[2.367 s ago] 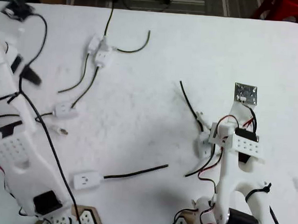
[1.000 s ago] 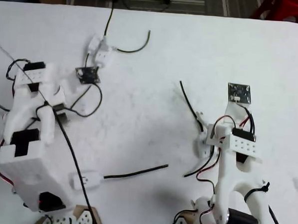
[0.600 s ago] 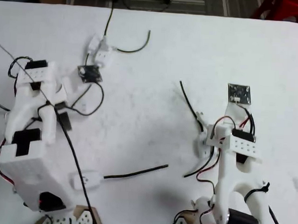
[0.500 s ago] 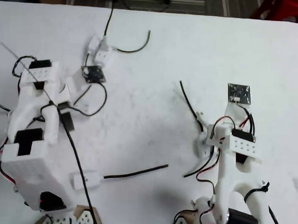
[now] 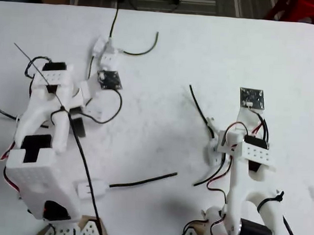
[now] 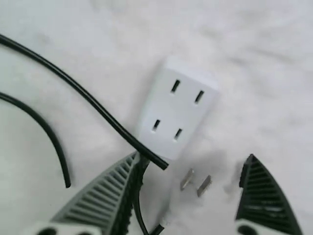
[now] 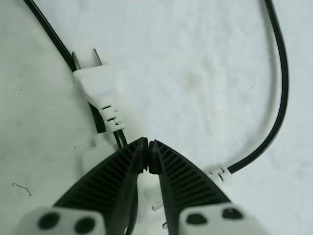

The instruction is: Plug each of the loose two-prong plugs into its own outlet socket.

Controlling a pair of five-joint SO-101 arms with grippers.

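In the left half of the high view the left arm (image 5: 40, 137) leans over the white table (image 5: 165, 60). Its wrist view shows the left gripper (image 6: 193, 157) spread wide, its grey finger (image 6: 105, 196) and black finger (image 6: 259, 196) well apart. Between them lie the two metal prongs of a loose plug (image 6: 195, 182). They point at a white outlet socket (image 6: 178, 112) and stop just short of its near edge. A black cable (image 6: 83, 95) crosses the socket's corner beside the grey finger. In the right half of the high view stands the right arm (image 5: 244, 169). Its wrist view shows the right gripper (image 7: 147, 147) with its fingers pressed together and nothing visible between the tips. A white plug (image 7: 98, 85) lies just beyond them on the table, prongs pointing away. A second socket (image 5: 90, 189) rests at the lower left of the high view, its dark cord (image 5: 143, 180) running toward the centre. A third socket (image 5: 105, 49) sits at the upper left.
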